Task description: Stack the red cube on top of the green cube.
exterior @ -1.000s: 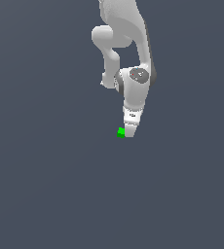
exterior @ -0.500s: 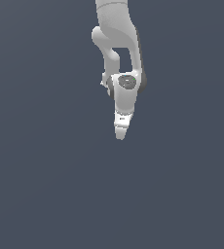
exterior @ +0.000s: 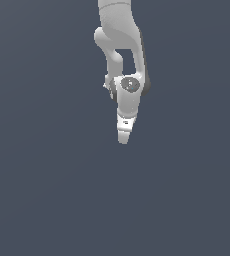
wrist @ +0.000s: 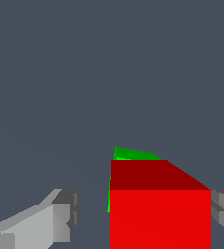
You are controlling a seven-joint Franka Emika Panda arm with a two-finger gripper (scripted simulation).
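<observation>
- The plain dark grey-blue worktop (exterior: pixel 47 190) is filling both views, and no edge of it is showing; bare surface is lying open on every side of the arm in the exterior view.
- The white jointed Franka arm (exterior: pixel 118 35) is entering from the top of the exterior view and is reaching steeply downward, its wrist section pointing at the worktop and tapering toward the tip.
- The white-and-grey two-fingered end effector (wrist: pixel 141 214) is hanging at the lower end of the arm (exterior: pixel 123 136). In the wrist view its fingers are standing on opposite sides of the red cube: one finger (wrist: pixel 41 224) is sitting apart from the cube with a clear gap of worktop between them, while the other is touching, or almost touching, the cube's opposite face at the picture's border. The jaws are therefore parted a little wider than the cube, with no squeeze on it from the near finger.
- The small bright-red plain cube (wrist: pixel 160 214) is sitting between the fingers, close to the wrist camera. The arm is hiding it in the exterior view.
- The small bright-green plain cube (wrist: pixel 131 154) is peeking out just behind the red cube, only a sliver of it and a thin edge showing. Whether the two cubes are touching I cannot tell.
</observation>
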